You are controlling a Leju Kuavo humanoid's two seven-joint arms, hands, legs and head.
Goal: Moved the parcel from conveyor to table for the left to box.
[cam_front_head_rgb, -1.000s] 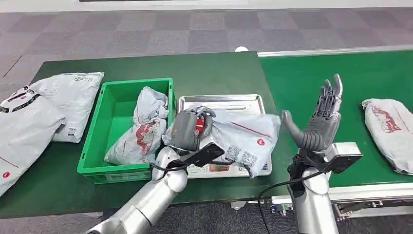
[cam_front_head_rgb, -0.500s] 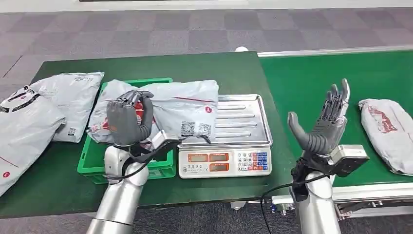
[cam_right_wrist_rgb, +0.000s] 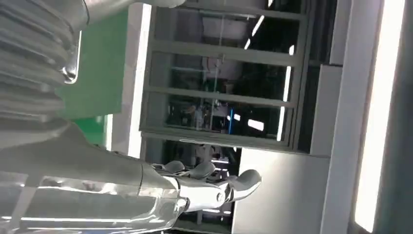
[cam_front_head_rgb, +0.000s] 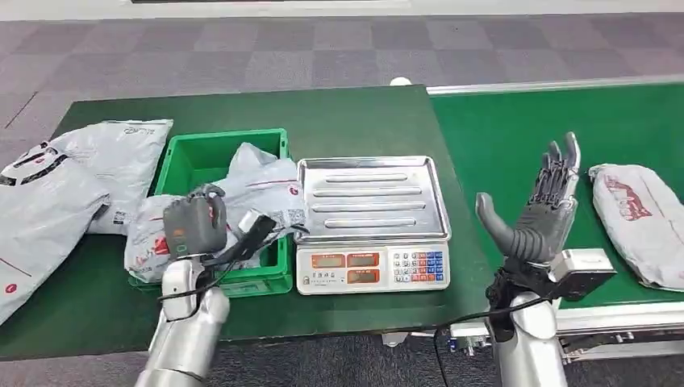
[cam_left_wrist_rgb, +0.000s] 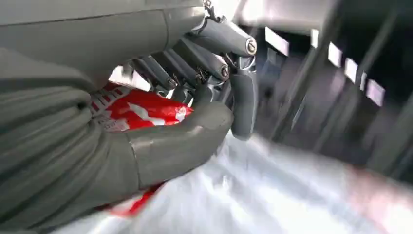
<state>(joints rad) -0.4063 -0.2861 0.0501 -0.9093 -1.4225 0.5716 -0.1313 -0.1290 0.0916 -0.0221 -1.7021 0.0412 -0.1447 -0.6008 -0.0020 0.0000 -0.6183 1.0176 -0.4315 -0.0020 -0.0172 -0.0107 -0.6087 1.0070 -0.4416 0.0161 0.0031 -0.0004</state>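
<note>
One parcel [cam_front_head_rgb: 242, 201], a grey courier bag with red print, lay draped over the near-left rim of the green crate [cam_front_head_rgb: 184, 157], partly inside it and partly hanging out toward the table. The left hand [cam_front_head_rgb: 194, 226] had its fingers curled round the bag's near end; the left wrist view showed the thumb and fingers [cam_left_wrist_rgb: 214, 46] clamped on the red-printed plastic. By my reading the boxing step was nearly done: the bag was at the crate but not let go, and it looked as if it needed settling fully inside. The weighing scale [cam_front_head_rgb: 371, 218] just right of the crate stood with its steel tray bare. The right hand [cam_front_head_rgb: 536, 205] was raised above the near edge of the conveyor [cam_front_head_rgb: 516, 121], fingers pointing up and spread, holding nothing. Another grey parcel [cam_front_head_rgb: 637, 218] waited on the belt to its right, so a further transfer seemed left. Two more bags [cam_front_head_rgb: 77, 177] lay on the table, left of the crate.
</note>
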